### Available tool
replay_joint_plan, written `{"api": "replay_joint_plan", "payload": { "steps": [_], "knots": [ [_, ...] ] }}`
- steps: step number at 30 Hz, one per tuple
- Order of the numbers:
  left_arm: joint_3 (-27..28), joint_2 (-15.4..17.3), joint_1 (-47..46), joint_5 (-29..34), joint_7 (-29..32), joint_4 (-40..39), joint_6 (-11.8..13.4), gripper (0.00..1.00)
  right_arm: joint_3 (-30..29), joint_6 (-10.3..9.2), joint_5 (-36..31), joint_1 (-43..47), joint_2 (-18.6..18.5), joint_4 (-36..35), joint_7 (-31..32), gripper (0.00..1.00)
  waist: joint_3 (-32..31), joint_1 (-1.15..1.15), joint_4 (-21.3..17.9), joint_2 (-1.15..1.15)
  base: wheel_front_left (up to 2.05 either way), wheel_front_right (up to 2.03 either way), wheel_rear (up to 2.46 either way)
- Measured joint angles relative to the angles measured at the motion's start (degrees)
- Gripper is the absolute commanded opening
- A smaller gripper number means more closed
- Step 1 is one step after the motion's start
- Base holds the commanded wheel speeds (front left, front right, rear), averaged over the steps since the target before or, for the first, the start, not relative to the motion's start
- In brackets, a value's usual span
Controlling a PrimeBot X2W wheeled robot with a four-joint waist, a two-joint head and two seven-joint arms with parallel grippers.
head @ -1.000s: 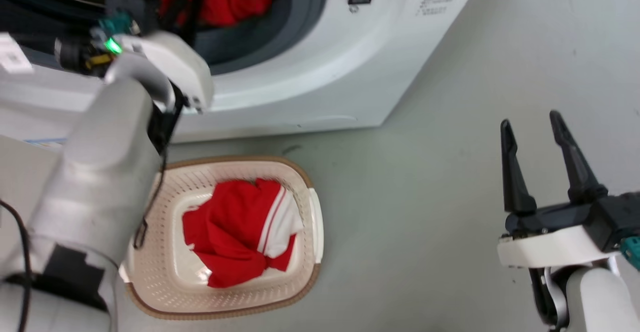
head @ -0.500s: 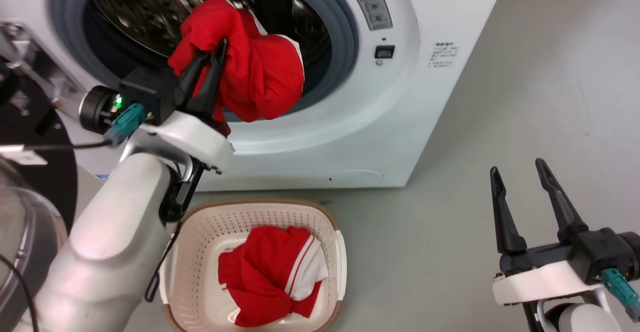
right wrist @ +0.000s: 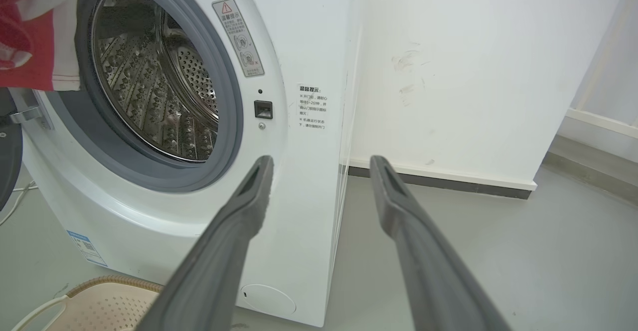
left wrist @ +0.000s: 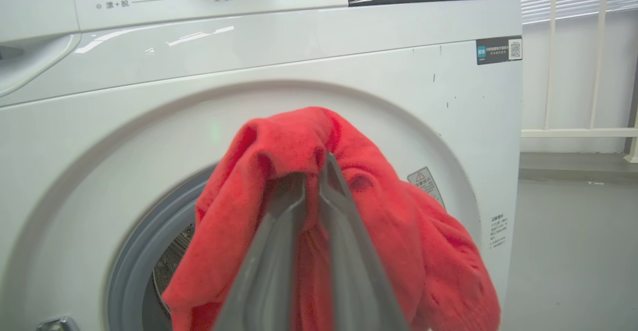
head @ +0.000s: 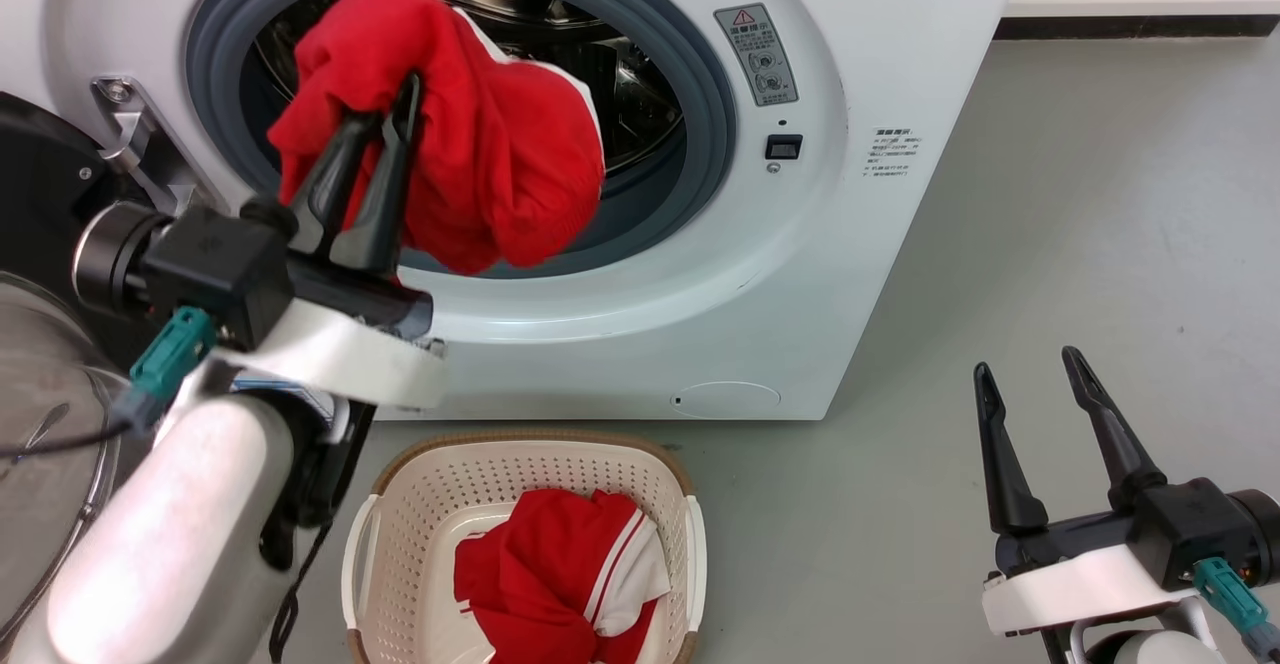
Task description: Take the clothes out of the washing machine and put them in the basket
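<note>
My left gripper point(head: 385, 114) is shut on a red garment point(head: 470, 154) with a white panel, held in the air just outside the porthole of the white washing machine point(head: 800, 274). In the left wrist view the same red garment point(left wrist: 398, 231) drapes over the closed fingers point(left wrist: 339, 206). The cream basket point(head: 420, 504) stands on the floor below the porthole, with another red-and-white garment point(head: 560, 584) in it. My right gripper point(head: 1030, 369) is open and holds nothing, low at the right over the floor. The steel drum point(right wrist: 149, 86) shows no fabric in the part I see.
The machine's black-rimmed glass door point(head: 40, 414) hangs open at the left, beside my left arm. Grey floor point(head: 1050, 244) stretches right of the machine. A white wall with a dark skirting point(right wrist: 448, 181) runs behind the machine's right side.
The head camera has tilted up, so the whole picture shifted down. My left gripper has drawn the red garment out of the drum to a spot in front of the porthole. The right gripper stayed open.
</note>
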Motion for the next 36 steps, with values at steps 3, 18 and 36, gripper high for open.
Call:
{"api": "replay_joint_plan", "payload": {
  "steps": [3,18,36],
  "knots": [
    [-0.05,0.90,1.60,0.41,1.24,-3.71,1.21,0.00,-0.02,0.00,0.05,0.14,0.01,-0.01,-0.01,1.00,0.03,0.00,0.10,0.00,0.00,0.00,0.00],
    [-4.95,0.97,13.34,-1.10,1.85,-2.91,1.81,0.00,-0.25,0.00,0.38,-2.61,0.00,-0.69,-0.01,1.00,5.64,0.01,-0.70,0.00,0.00,0.00,0.00],
    [-10.05,-7.64,6.58,-2.96,-3.39,32.89,-6.68,0.00,-1.52,0.00,-0.30,-12.91,-0.03,-3.71,-0.01,1.00,23.76,0.02,-3.45,0.00,0.00,0.00,0.00]
  ]
}}
